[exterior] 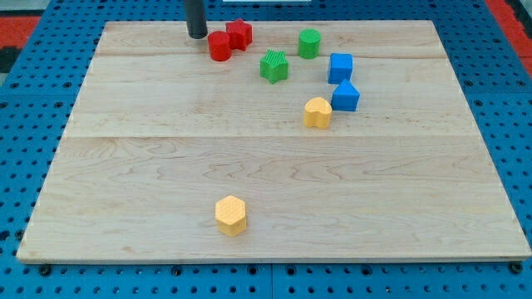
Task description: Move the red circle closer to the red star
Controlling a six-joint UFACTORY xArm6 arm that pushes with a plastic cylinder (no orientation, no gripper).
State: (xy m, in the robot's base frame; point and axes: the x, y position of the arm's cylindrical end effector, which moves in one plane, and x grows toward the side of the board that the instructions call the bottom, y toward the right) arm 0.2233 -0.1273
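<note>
The red circle (219,46) stands near the board's top edge, touching or almost touching the red star (239,34), which lies just up and to its right. My tip (197,36) is a dark rod end resting on the board just left of the red circle and slightly above it, with a small gap between them.
A green star (274,66) and a green circle (309,43) lie right of the red pair. Two blue blocks (340,67) (346,96) and a yellow heart (317,112) sit further right. A yellow hexagon (231,215) lies near the bottom. The wooden board (125,183) rests on a blue pegboard.
</note>
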